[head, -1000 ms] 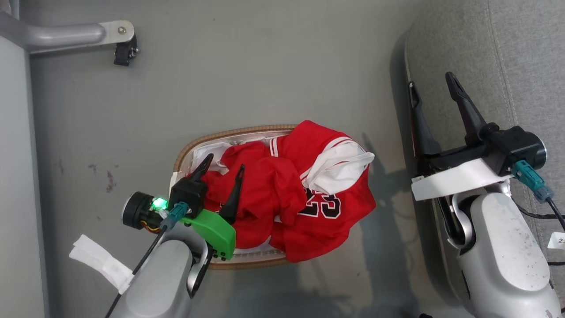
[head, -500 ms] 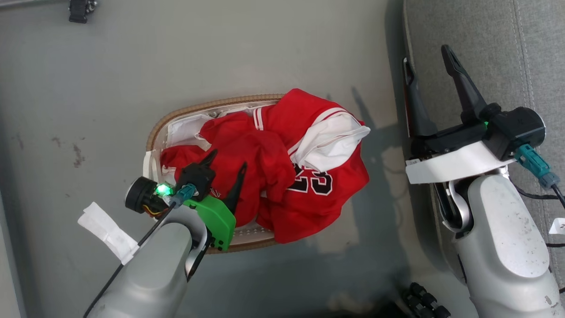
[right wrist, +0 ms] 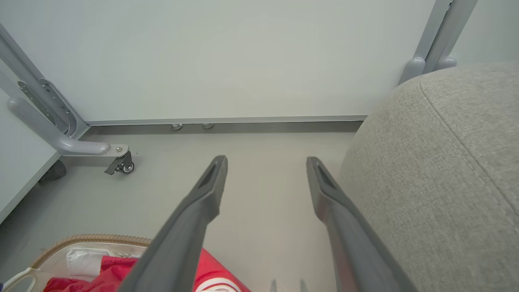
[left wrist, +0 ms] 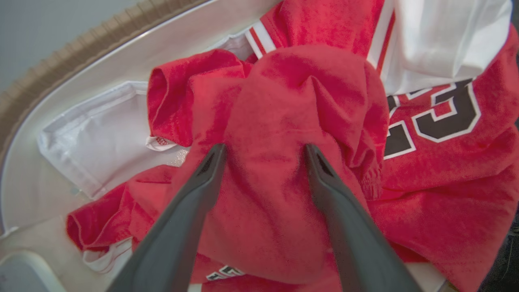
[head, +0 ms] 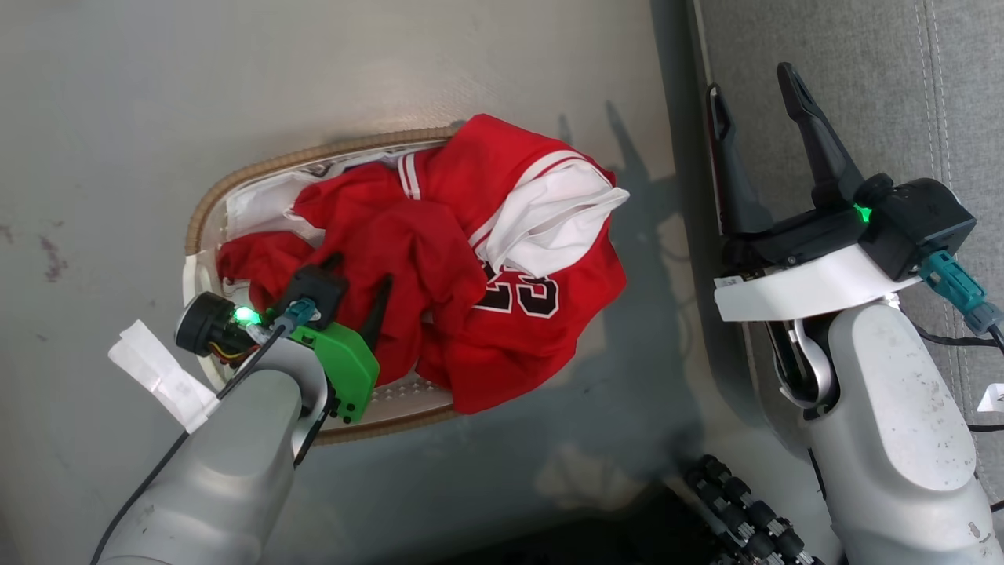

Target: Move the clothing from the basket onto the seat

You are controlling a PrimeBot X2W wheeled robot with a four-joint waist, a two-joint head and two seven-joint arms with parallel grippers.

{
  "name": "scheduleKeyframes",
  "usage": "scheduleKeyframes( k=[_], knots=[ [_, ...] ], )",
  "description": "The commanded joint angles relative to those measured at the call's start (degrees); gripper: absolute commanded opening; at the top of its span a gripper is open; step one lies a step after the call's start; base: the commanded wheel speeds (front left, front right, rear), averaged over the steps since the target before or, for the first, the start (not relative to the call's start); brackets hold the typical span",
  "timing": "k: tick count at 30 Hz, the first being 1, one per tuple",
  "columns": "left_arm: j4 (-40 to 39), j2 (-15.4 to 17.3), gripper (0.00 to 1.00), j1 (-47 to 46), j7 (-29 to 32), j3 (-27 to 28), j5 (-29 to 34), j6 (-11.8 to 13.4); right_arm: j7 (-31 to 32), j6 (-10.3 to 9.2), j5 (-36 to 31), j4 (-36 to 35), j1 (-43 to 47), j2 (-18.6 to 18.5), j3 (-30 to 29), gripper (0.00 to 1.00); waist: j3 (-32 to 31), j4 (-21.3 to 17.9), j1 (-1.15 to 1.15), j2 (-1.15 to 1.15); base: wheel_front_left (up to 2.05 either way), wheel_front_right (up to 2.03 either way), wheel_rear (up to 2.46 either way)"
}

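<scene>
The basket (head: 205, 212) stands on the floor, oval, with a brown woven rim and white liner. Red clothing fills it: a plain red garment (head: 400, 243) bunched in the middle and a red jersey (head: 541, 314) with a black-and-white 23 draped over the right rim. My left gripper (head: 361, 271) is open, low over the plain red garment (left wrist: 279, 162), its fingers straddling a raised fold. My right gripper (head: 749, 82) is open and empty, held high at the edge of the grey seat (head: 855, 94). In the right wrist view the seat (right wrist: 438, 170) rises at right, and the basket (right wrist: 85, 241) sits at lower left.
A grey floor (head: 314, 71) surrounds the basket. A metal frame leg with a caster wheel (right wrist: 121, 164) stands near the white wall. Part of my wheeled base (head: 745, 510) shows at the bottom edge. A white liner cloth (left wrist: 101, 138) lies in the basket.
The head camera has tilted and turned, shifting the whole picture up and left. The left gripper has sunk lower onto the red clothing. Both grippers stay open.
</scene>
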Motion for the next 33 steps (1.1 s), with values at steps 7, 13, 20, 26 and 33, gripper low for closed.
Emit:
scheduleKeyframes(
  k=[7, 13, 20, 26, 33],
  knots=[
    [4.34, 0.9, 1.0, -3.58, 0.02, -2.9, -1.48, -0.17, -0.12, -0.04, 0.95, -0.72, -0.93, -0.16, 0.14, 1.0, 3.27, -1.57, -0.01, 0.0, 0.0, 0.0, 0.0],
    [8.21, 0.75, 1.0, -5.75, 0.02, -6.11, -2.25, -0.16, -0.12, -0.04, 0.88, -1.8, -1.67, -0.17, 0.18, 1.0, 4.51, -2.2, -0.01, 0.0, 0.0, 0.0, 0.0],
    [11.69, -0.25, 1.0, -7.46, 1.8, -10.54, -4.11, -0.16, -0.12, -0.04, 1.36, -2.2, -2.42, -0.17, 0.55, 1.0, 5.17, -2.53, -0.01, 0.0, 0.0, 0.0, 0.0],
    [11.9, -0.4, 0.0, -6.95, 3.16, -14.2, -7.02, -0.17, -0.12, -0.04, 1.32, -2.5, -2.56, -0.18, 1.3, 1.0, 4.23, -2.5, -0.01, 0.0, 0.0, 0.0, 0.0],
    [9.51, -0.64, 0.0, -3.49, 0.78, -15.79, -12.58, -0.17, -0.12, -0.04, 1.05, -0.83, -1.16, -0.18, 1.17, 1.0, -1.19, -1.51, -0.01, 0.0, 0.0, 0.0, 0.0]
  ],
)
